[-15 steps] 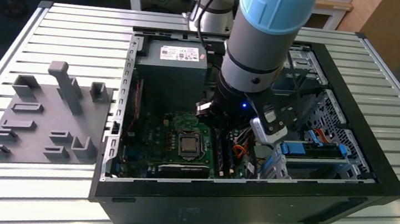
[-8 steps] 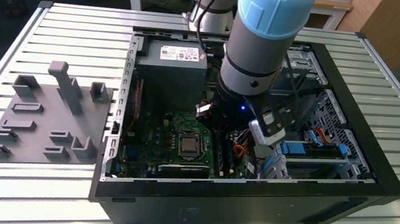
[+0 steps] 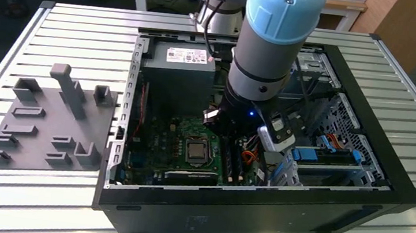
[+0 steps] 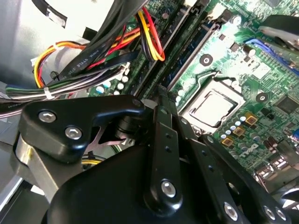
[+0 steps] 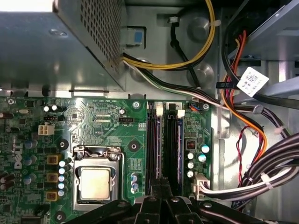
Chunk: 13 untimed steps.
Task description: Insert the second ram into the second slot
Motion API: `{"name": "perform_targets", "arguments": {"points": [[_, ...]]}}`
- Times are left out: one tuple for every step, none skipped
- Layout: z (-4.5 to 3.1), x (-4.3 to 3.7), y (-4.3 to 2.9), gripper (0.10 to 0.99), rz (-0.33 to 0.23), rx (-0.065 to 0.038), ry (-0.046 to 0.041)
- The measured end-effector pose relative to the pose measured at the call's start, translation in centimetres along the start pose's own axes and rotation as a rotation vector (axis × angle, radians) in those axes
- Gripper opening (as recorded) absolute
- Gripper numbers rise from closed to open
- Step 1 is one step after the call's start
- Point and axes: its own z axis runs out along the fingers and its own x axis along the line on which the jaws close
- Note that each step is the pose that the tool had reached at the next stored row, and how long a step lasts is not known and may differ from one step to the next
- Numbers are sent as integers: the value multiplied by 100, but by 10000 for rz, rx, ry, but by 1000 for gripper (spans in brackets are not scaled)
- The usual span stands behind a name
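Two long memory slots (image 5: 154,144) run side by side on the green motherboard, next to the processor socket (image 5: 96,182). A thin dark blue ram stick (image 5: 173,144) appears to stand edge-up in the slot farther from the socket. It shows as a bluish strip (image 4: 194,44) in the second wrist view. I cannot tell whether the slot nearer the socket holds a stick. My gripper (image 5: 161,184) is shut, its fingertips together just over one end of the slots. In the exterior view the gripper (image 3: 226,131) reaches down inside the open case above the slots (image 3: 232,166).
The grey power supply (image 3: 178,73) stands beside the arm. Cable bundles (image 5: 266,172) hang close to the slots. Blue drive brackets (image 3: 328,155) sit at the exterior view's right. A grey holder plate (image 3: 49,117) lies outside the case (image 3: 261,200).
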Motion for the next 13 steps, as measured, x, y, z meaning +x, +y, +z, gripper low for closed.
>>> {"name": "perform_targets", "arguments": {"points": [[8,0,2,106,0,4,1],[18,0,3,106,0,8,2],[24,0,3,106,0,10,3],[25,-1,4,106,0,9,2],[25,-1,4,106,0,8,2],[25,-1,4,106,0,8,2],[24,-1,4,106,0,3,1],[21,0,4,106,0,-4,-1],[17,-1,5,106,-1,-11,-3],[11,-1,6,106,0,-16,-4],[3,-1,7,106,0,-25,-7],[-11,-1,9,106,-1,-36,-11],[-35,-1,10,106,-1,-32,-10]]}}
